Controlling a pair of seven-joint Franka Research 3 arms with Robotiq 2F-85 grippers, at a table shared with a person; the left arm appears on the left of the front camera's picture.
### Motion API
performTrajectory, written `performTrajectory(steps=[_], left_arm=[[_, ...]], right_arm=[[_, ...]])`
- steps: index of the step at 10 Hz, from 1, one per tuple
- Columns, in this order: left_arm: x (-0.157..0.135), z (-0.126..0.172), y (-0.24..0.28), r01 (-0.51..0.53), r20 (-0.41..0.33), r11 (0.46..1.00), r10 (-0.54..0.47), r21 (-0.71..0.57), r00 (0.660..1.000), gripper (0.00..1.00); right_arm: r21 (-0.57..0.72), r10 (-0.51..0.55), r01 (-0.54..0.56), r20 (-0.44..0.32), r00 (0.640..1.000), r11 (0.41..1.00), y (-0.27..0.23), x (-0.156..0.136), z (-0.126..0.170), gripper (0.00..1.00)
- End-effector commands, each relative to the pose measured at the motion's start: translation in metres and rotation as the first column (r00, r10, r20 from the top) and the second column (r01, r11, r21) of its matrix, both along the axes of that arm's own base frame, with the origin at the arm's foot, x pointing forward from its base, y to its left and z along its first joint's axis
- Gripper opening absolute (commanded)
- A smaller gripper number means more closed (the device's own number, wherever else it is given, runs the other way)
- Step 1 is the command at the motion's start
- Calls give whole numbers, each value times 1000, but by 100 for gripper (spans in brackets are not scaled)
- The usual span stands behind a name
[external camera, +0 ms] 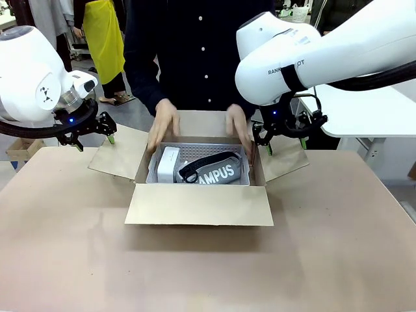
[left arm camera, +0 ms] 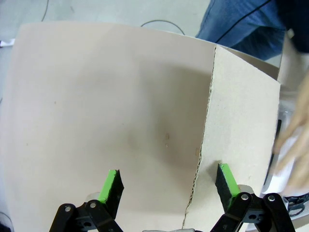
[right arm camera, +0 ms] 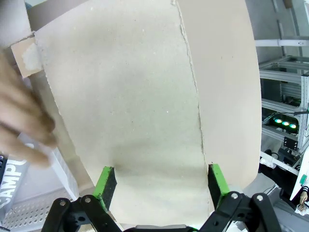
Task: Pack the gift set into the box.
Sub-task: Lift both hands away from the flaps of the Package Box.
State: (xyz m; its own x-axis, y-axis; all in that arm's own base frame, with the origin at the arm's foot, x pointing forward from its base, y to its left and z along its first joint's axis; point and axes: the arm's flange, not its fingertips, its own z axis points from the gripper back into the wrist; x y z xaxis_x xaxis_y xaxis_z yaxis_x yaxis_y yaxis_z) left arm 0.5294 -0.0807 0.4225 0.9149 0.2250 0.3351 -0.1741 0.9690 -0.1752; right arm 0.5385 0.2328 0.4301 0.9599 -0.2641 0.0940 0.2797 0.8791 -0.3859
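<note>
Table [external camera: 65, 260] bearing the box [external camera: 198, 205] at centre, its four flaps spread open. Inside lies the gift set [external camera: 195, 153]: a grey perforated tray holding a grey pouch [external camera: 218, 170] and a white carton [external camera: 168, 164]. A person's hand [external camera: 162, 125] and other hand [external camera: 237, 123] reach in from the far side. Left gripper [external camera: 95, 142] and right gripper [external camera: 286, 144] hang over the side flaps, fingers apart, empty.

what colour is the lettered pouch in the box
Grey, with white lettering; the pouch shows best in the front view.
</note>
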Motion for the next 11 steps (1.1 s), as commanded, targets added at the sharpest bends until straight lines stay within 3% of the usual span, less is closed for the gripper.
performTrajectory(steps=[1, 4, 6, 7, 8, 10, 11], left_arm=[[-1, 2, -3, -20, -3, 1000, 20, 13, 1000, 100], [0, 0, 0, 0, 0, 1000, 0, 0, 1000, 100], [-13, 68, 34, -51, 38, 995, 55, -84, 998, 100], [-28, 110, 61, -107, 25, 983, 112, -149, 993, 100], [-37, 127, 74, -135, 27, 975, 141, -176, 990, 100], [-54, 152, 119, -162, 21, 922, 181, -350, 983, 100], [-55, 150, 150, -177, -31, 859, 185, -481, 982, 100]], right_arm=[[-23, -9, 9, 16, 1000, 1000, 0, 1, 1, 100], [42, 39, -39, 8, 999, 998, 0, 0, 9, 100], [20, 4, -6, 70, 998, 1000, -22, -4, 54, 100], [85, 1, -9, 103, 995, 996, -42, -13, 84, 100], [128, 19, -34, 122, 992, 991, -51, -19, 99, 100], [315, 39, -84, 147, 988, 945, -87, -43, 127, 100], [527, 17, -107, 172, 985, 843, -119, -55, 129, 100]])
